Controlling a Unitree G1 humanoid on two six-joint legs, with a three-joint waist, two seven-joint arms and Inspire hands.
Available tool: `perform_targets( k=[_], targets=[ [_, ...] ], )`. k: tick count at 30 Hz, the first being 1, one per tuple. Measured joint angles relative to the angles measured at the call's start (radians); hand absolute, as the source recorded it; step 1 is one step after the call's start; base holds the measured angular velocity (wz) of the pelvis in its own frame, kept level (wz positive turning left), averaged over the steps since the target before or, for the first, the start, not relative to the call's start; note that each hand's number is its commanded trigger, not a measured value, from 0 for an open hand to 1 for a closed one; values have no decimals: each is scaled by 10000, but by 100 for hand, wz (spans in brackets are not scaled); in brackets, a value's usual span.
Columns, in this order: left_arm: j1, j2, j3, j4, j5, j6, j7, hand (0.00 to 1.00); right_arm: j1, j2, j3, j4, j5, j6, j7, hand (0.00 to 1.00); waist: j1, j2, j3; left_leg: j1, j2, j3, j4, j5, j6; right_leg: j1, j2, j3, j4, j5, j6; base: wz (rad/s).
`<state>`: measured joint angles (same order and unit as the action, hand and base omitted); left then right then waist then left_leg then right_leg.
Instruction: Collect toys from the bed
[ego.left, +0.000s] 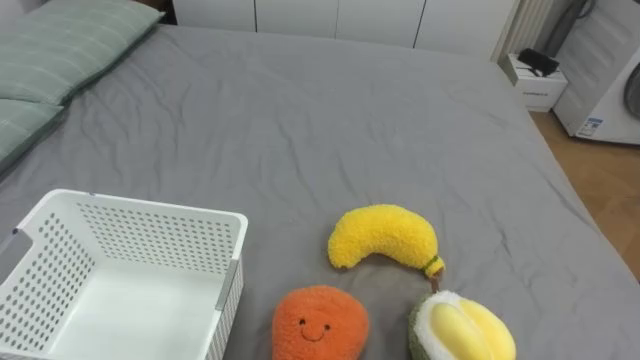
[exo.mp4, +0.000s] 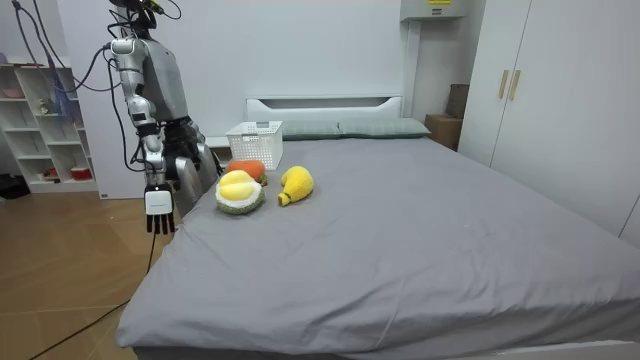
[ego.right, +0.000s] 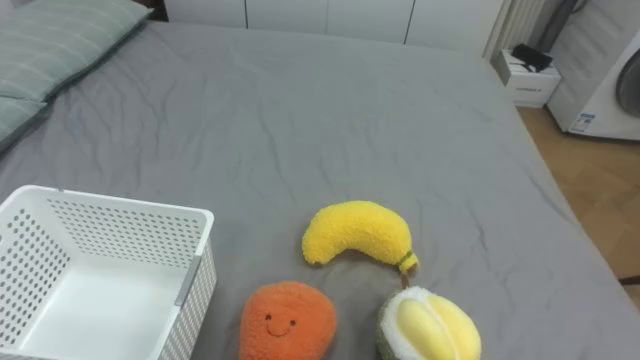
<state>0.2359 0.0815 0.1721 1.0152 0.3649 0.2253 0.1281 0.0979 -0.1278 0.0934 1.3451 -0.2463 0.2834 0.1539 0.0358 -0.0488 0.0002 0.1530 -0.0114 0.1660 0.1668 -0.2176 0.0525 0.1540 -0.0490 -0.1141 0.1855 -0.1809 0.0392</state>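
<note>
Hanging right hand (exo.mp4: 158, 203), fingers slack | fuzzy banana (ego.left: 385, 237), orange (ego.left: 320, 322), durian (ego.left: 462, 328) | perforated white basket (ego.left: 150, 206)

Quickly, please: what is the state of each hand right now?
Right hand: open, hanging down beside the bed, holding nothing.
Left hand: cannot be told.

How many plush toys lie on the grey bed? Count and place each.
3. Yellow plush banana lies right of the white perforated plastic basket; orange smiling plush fruit nearer the robot; green-shelled yellow plush durian right of it. None seems hidden.
</note>
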Motion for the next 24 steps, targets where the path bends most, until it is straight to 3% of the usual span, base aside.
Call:
perform_targets(
  k=[12, 18, 19, 20, 24],
  targets=[
    [-4, -2, 9, 1, 0, -3, 410, 0, 10, 0, 1, -175, 10, -46, 4, 0, -25, 5, 7, -12, 2, -1, -6, -1, -1, 9, 1, -26, -3, 0, 0, 0],
    [-6, -9, 10, 4, -45, 18, 431, 0, 7, 0, -18, -242, 57, -39, -12, 0, -18, 71, -27, -42, 6, -1, -17, -2, -2, -35, 4, -18, -5, 0, 0, 0],
    [-5, -15, 18, 5, -74, 29, 434, 0, 9, 0, -35, -231, 90, -39, -20, 0, -15, 32, -3, -38, 6, 1, -21, -2, -2, -34, 6, -14, -6, 0, 0, 0],
    [3, -24, 20, 5, -108, 68, 440, 0, 18, 0, -76, -202, 192, -31, -27, 0, -7, 99, -39, -31, 6, 15, -22, -1, -3, -33, 9, -3, -10, 0, 0, -3],
    [109, -27, 15, 1, -87, 173, 442, 0, 155, -8, -184, -170, 1310, 10, -219, 0, -21, 97, -40, -33, 7, 37, -23, -2, -3, -54, 11, 28, -6, 0, 0, -2]
  ],
)
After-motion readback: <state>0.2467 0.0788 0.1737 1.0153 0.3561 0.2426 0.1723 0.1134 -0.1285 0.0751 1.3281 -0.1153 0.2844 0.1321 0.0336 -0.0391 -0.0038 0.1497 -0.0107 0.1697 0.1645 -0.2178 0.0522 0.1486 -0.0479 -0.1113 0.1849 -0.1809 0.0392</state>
